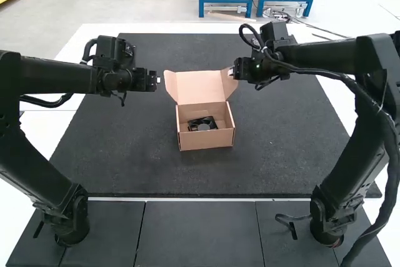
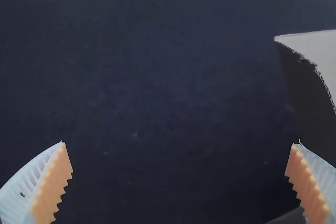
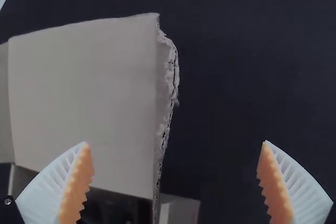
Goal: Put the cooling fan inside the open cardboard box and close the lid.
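Observation:
A small brown cardboard box [image 1: 206, 130] sits mid-mat with the black cooling fan [image 1: 202, 124] inside it. Its lid [image 1: 195, 86] stands upright at the far side, side flaps spread. My left gripper [image 1: 157, 80] hangs just left of the lid's left flap, fingers open; the flap's corner [image 2: 315, 51] shows in the left wrist view, beside one ribbed fingertip [image 2: 50, 179]. My right gripper [image 1: 234, 70] is at the lid's right flap, open, with the flap's torn edge [image 3: 167, 103] between its fingers [image 3: 73, 182].
The box rests on a black mat [image 1: 125, 148] over a white table. Open mat lies all around the box, in front and to both sides.

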`<state>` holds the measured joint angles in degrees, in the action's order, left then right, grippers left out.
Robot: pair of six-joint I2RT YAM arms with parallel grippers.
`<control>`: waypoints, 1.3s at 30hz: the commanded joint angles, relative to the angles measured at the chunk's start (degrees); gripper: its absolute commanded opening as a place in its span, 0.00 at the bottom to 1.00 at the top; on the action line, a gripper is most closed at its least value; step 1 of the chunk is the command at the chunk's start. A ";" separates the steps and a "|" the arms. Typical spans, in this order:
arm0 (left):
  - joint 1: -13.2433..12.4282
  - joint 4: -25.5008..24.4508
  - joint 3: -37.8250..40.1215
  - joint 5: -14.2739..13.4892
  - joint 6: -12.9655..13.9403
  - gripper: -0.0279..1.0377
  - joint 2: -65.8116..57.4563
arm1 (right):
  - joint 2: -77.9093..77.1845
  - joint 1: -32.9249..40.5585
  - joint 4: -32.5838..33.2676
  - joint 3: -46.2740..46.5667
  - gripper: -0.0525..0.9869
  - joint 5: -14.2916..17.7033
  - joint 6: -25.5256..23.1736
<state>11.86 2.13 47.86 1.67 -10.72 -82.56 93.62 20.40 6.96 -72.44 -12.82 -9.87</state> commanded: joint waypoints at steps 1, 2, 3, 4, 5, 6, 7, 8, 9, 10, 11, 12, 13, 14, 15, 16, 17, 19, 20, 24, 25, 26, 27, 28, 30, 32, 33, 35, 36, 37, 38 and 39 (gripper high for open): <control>0.01 0.59 2.15 -0.53 0.70 0.93 -0.76 | 1.03 -0.80 -0.11 -2.26 0.73 -1.59 0.11; 0.01 0.68 2.15 -0.53 0.70 0.93 -0.76 | 1.39 -0.80 -0.19 -2.44 0.73 -1.59 0.20; 0.01 0.68 2.15 -0.53 0.70 0.93 -0.67 | 1.65 -0.72 -0.19 -2.61 0.73 -1.59 0.29; 0.01 0.68 2.15 -0.53 0.70 0.93 -0.76 | 1.91 -0.63 -0.28 -2.70 0.73 -1.59 0.29; 0.01 0.59 2.15 -0.53 0.70 0.93 -0.76 | 2.09 -0.63 -0.46 -2.79 0.71 -1.59 0.38; 0.01 0.59 2.15 -0.53 0.70 0.93 -0.76 | 2.09 -0.63 -0.55 -2.70 0.66 -1.59 0.38; 0.01 0.59 2.07 -0.53 0.70 0.93 -0.76 | 2.09 -0.54 -0.81 -2.70 0.62 -1.59 0.29; 0.01 0.59 2.15 -0.53 0.70 0.93 -0.76 | 2.09 -0.45 -1.07 -2.70 0.57 -1.59 0.38; 0.01 0.68 2.15 -0.53 0.70 0.93 -0.76 | 2.09 -0.45 -1.42 -2.61 0.53 -1.59 0.38; 0.01 0.68 2.15 -0.71 0.70 0.93 -0.76 | 2.09 -0.45 -1.60 -2.53 0.50 -1.59 0.29; 0.01 0.68 2.15 -0.88 0.70 0.93 -0.76 | 2.09 -0.36 -1.60 -2.53 0.47 -1.59 0.38; 0.01 0.77 2.15 -1.06 0.70 0.93 -0.84 | 2.09 -0.36 -1.60 -2.44 0.47 -1.59 0.29; 0.01 0.77 2.15 -1.06 0.70 0.93 -0.93 | 2.00 -0.36 -1.60 -2.26 0.47 -1.59 0.38; 0.01 0.77 2.15 -1.06 0.70 0.93 -0.93 | 1.91 -0.36 -1.60 -2.17 0.43 -1.59 0.38; 0.01 0.77 2.15 -1.14 0.70 0.93 -1.02 | 1.91 -0.36 -1.60 -2.09 0.41 -1.59 0.38; 0.10 0.77 2.15 -1.14 0.70 0.93 -1.02 | 1.91 -0.28 -1.60 -1.91 0.41 -1.68 0.46; 0.18 0.86 2.15 -1.14 0.70 0.93 -1.02 | 1.91 -0.28 -1.60 -1.91 0.41 -1.68 0.55; 0.45 0.68 2.33 -1.14 0.70 0.93 -1.02 | 1.91 -0.36 -1.78 -1.56 0.38 -1.95 0.64; 0.71 0.59 2.33 -1.14 0.70 0.93 -1.02 | 1.91 -0.28 -2.04 -1.47 0.37 -1.95 0.64; 1.33 0.59 2.42 -1.14 0.53 0.93 -1.11 | 1.91 -0.28 -3.36 -0.86 0.32 -2.12 0.73; 1.41 0.68 2.42 -1.14 0.53 0.93 -1.02 | 1.91 -0.28 -3.80 -0.68 0.28 -2.21 0.90; 1.59 0.68 2.33 -1.14 0.53 0.93 -1.11 | 1.91 -0.19 -4.06 -0.42 0.26 -2.12 1.26; 1.68 0.68 2.33 -1.14 0.53 0.93 -1.11 | 2.00 -0.28 -4.41 -0.24 0.26 -2.21 1.26; 1.85 0.68 2.42 -1.14 0.53 0.93 -1.20 | 2.00 -0.19 -4.59 -0.06 0.26 -2.21 1.52; 1.94 0.68 2.33 -1.14 0.53 0.93 -1.28 | 2.00 -0.19 -4.76 0.20 0.26 -2.21 1.61; 1.94 0.68 2.42 -1.23 0.53 0.93 -1.28 | 2.00 -0.19 -4.94 0.46 0.26 -2.47 1.87; 1.94 0.68 2.42 -1.41 0.53 0.93 -1.28 | 2.00 -0.19 -5.12 0.55 0.23 -2.83 1.87; 1.94 0.68 2.42 -1.50 0.53 0.93 -1.28 | 2.09 -0.19 -5.20 0.73 0.20 -3.26 1.96; 1.94 0.68 2.51 -1.58 0.53 0.93 -1.28 | 2.09 -0.19 -5.20 0.73 0.19 -3.44 2.05; 1.94 0.68 2.51 -1.58 0.53 0.93 -1.28 | 2.09 -0.19 -5.20 0.81 0.17 -3.62 2.13; 1.94 0.59 2.68 -1.67 0.53 0.93 -1.28 | 2.09 -0.19 -5.29 0.90 0.16 -3.70 2.13; 1.94 0.51 2.77 -1.94 0.53 0.93 -1.28 | 2.09 -0.19 -5.38 0.99 0.16 -3.88 2.22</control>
<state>13.30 2.39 47.86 0.82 -10.74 -82.59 95.70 20.38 1.98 -72.99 -15.20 -8.36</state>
